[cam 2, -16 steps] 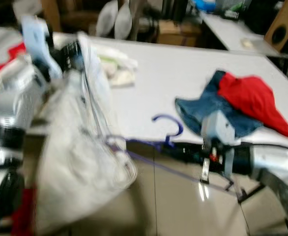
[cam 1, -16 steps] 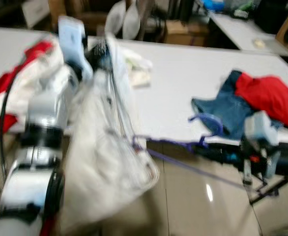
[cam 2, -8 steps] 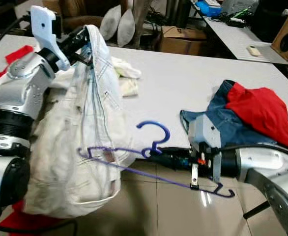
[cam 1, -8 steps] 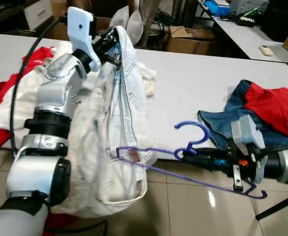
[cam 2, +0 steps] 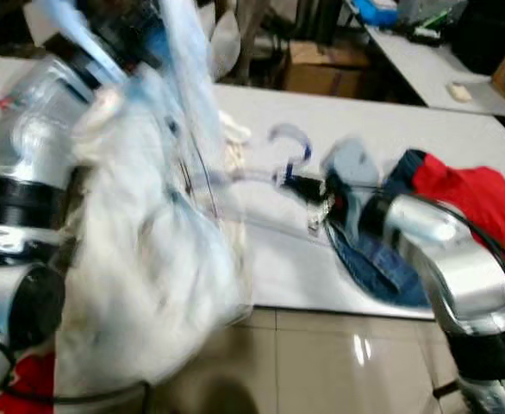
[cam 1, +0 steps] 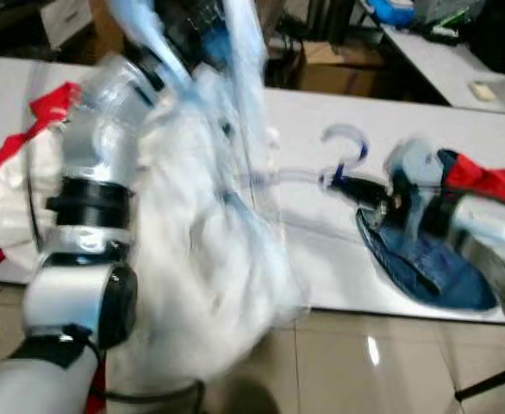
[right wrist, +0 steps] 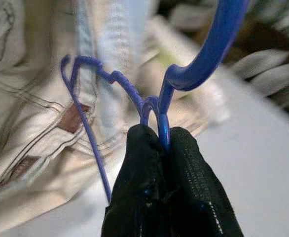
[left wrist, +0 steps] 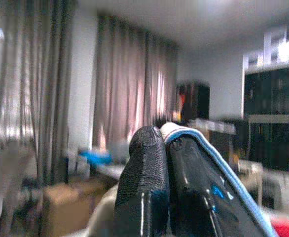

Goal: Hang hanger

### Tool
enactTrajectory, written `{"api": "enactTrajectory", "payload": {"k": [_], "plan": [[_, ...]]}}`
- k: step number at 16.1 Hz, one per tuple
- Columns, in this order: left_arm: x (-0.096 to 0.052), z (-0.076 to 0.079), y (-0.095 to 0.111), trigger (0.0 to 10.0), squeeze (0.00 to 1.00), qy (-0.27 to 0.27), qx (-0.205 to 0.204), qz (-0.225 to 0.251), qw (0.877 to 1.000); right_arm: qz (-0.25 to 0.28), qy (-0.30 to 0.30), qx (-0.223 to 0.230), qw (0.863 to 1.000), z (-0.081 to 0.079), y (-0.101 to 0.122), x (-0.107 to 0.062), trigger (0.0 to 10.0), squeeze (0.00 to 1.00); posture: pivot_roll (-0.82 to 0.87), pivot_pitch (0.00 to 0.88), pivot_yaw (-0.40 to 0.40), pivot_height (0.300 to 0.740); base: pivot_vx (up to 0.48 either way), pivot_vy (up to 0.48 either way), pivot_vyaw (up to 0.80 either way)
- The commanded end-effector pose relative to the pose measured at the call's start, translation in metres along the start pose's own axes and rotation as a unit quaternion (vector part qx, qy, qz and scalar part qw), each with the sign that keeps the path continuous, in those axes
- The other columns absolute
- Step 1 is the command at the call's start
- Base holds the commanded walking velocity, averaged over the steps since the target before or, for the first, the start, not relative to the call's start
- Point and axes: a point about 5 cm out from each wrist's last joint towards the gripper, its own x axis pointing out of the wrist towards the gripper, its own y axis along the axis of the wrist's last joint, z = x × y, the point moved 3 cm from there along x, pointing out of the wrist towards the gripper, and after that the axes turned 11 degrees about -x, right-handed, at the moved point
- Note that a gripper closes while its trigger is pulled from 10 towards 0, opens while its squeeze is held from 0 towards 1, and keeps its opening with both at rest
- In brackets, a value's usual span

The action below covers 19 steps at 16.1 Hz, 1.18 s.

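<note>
Threading works best if you steady both arms: your right gripper pinches the blue hanger at its neck beside the white jacket, whose collar your left gripper clamps.

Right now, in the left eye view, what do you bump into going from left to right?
Red cloth → left arm → white garment → blue hanger → right gripper → blue jeans → red garment.
</note>
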Motion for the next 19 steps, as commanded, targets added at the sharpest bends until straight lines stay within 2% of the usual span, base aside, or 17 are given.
{"api": "enactTrajectory", "payload": {"k": [1,3,4,6,7,8,9,10,11,12,13,14,15,16,17,18,19], "plan": [[0.021,0.030,0.045,10.0,0.00,-0.058,0.017,0.076,0.995,0.025,-0.121,-0.017,0.992,0.039,0.012,-0.007,10.0,0.00,-0.12,0.000,-0.048,0.740,0.394,0.000,0.00],[0.019,0.033,0.077,10.0,0.00,-0.068,0.019,0.128,0.989,0.096,-0.225,-0.020,0.970,0.066,0.040,-0.009,10.0,0.00,-0.11,0.000,-0.052,0.740,0.367,0.000,0.00],[0.018,0.034,0.079,10.0,0.00,-0.074,0.022,0.130,0.988,0.111,-0.252,-0.029,0.961,0.072,0.046,-0.012,10.0,0.00,-0.11,0.000,-0.052,0.740,0.334,0.000,0.00],[0.012,0.032,0.056,10.0,0.00,-0.071,0.024,0.097,0.992,0.136,-0.291,-0.031,0.947,0.079,0.050,-0.017,10.0,0.00,-0.12,0.000,-0.041,0.740,0.144,0.000,0.00],[0.011,0.032,0.052,10.0,0.00,-0.069,0.027,0.090,0.993,0.136,-0.289,-0.031,0.947,0.079,0.050,-0.016,10.0,0.00,-0.12,0.000,-0.039,0.740,0.000,0.000,0.00],[0.004,0.022,0.028,10.0,0.00,-0.035,0.048,0.054,0.997,0.123,-0.214,-0.022,0.969,0.055,0.038,-0.009,10.0,0.00,-0.12,0.000,-0.030,0.740,0.000,0.000,0.00],[-0.005,0.011,0.003,10.0,0.00,-0.002,0.070,0.009,0.997,0.113,-0.149,-0.029,0.982,0.030,0.029,-0.006,10.0,0.00,-0.13,0.000,-0.024,0.740,0.000,0.000,0.00],[-0.013,0.002,-0.016,10.0,0.00,0.024,0.073,-0.023,0.997,0.109,-0.115,-0.037,0.987,0.015,0.024,-0.005,10.0,0.00,-0.13,0.000,-0.020,0.740,0.000,0.000,0.00],[-0.035,-0.012,-0.061,10.0,0.00,0.068,0.066,-0.112,0.989,0.093,-0.085,-0.040,0.991,0.000,0.013,-0.007,10.0,0.00,-0.13,0.000,-0.020,0.740,0.000,0.000,0.00],[-0.062,-0.021,-0.101,10.0,0.00,0.101,0.074,-0.198,0.972,0.084,-0.066,-0.031,0.994,-0.010,0.007,-0.008,10.0,0.00,-0.14,0.000,-0.007,0.740,0.000,0.000,0.00],[-0.092,-0.021,-0.135,10.0,0.00,0.114,0.064,-0.272,0.954,0.070,-0.037,-0.018,0.997,-0.019,0.001,-0.012,10.0,0.00,-0.14,0.000,-0.005,0.740,0.000,0.000,0.00],[-0.107,-0.020,-0.150,10.0,0.00,0.117,0.066,-0.303,0.944,0.061,-0.014,-0.013,0.998,-0.025,-0.003,-0.014,10.0,0.00,-0.14,0.000,-0.005,0.740,0.000,0.000,0.00],[-0.132,-0.015,-0.171,10.0,0.00,0.111,0.065,-0.355,0.926,0.032,0.066,-0.006,0.997,-0.045,-0.011,-0.024,10.0,0.00,-0.14,0.000,-0.010,0.740,0.000,0.000,0.00],[-0.137,-0.016,-0.173,10.0,0.22,0.115,0.058,-0.362,0.923,0.001,0.132,0.007,0.991,-0.061,-0.019,-0.035,10.0,0.00,-0.14,0.000,-0.015,0.740,0.000,0.000,0.00],[-0.138,-0.022,-0.172,10.0,0.22,0.130,0.069,-0.361,0.921,-0.013,0.158,0.013,0.987,-0.067,-0.023,-0.040,10.0,0.00,-0.13,0.000,-0.019,0.740,0.000,0.000,0.00],[-0.144,-0.037,-0.170,10.0,1.00,0.142,0.126,-0.386,0.903,-0.044,0.185,0.021,0.982,-0.066,-0.029,-0.055,10.0,0.00,-0.14,0.000,-0.020,0.740,0.000,0.000,0.00],[-0.152,-0.045,-0.170,10.0,1.00,0.145,0.160,-0.409,0.887,-0.055,0.192,0.020,0.980,-0.062,-0.028,-0.063,10.0,0.00,-0.14,0.000,-0.020,0.740,0.000,0.000,0.00]]}}
